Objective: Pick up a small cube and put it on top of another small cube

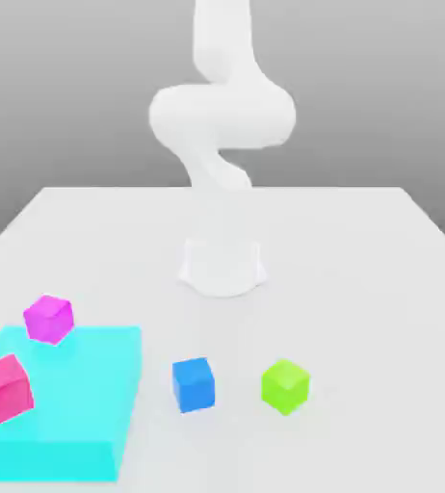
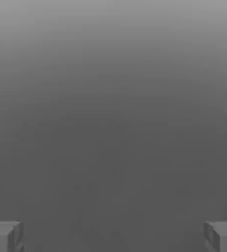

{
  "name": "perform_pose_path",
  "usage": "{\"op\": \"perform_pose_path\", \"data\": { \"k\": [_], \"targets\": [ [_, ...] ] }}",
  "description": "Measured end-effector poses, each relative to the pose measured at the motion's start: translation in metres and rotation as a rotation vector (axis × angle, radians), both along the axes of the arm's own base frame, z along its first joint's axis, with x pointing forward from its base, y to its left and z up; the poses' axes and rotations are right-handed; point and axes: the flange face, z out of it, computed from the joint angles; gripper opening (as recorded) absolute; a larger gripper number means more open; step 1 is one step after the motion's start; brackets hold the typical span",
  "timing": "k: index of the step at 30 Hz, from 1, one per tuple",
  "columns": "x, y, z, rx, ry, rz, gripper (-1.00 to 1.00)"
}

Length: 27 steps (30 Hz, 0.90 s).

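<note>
The small lime-green cube (image 1: 285, 386) rests on the white table near the front, toward the exterior view's right. The small blue cube (image 1: 194, 384) sits on the table a short way to its left, apart from it. The white arm (image 1: 222, 116) rises from its base at the table's middle and bends upward out of the picture. In the hand view, my gripper (image 2: 113, 236) is open, with two grey fingertips (image 2: 5, 236) standing far apart and nothing between them, facing a plain grey background.
A large flat cyan slab (image 1: 58, 404) lies at the front on the exterior view's left. A magenta cube (image 1: 48, 319) sits at its back edge and a pink-red cube (image 1: 4, 389) on its left side. The arm's base (image 1: 222, 266) stands mid-table.
</note>
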Motion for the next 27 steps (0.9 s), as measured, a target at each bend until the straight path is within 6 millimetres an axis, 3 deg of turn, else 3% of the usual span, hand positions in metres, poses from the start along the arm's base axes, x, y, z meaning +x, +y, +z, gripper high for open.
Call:
{"op": "perform_pose_path", "data": {
  "k": [4, 8, 12, 17, 21, 27],
  "targets": [
    [0.041, 0.024, -0.099, 0.04, 0.135, -0.126, 0.0],
    [0.057, 0.038, -0.199, 0.087, 0.264, -0.252, 0.0],
    [0.05, 0.047, -0.3, 0.144, 0.397, -0.386, 0.0],
    [0.011, 0.059, -0.403, 0.223, 0.553, -0.55, 0.0],
    [-0.031, 0.075, -0.46, 0.283, 0.662, -0.656, 0.0],
    [-0.031, 0.078, -0.483, 0.31, 0.67, -0.685, 0.0]
  ]
}}
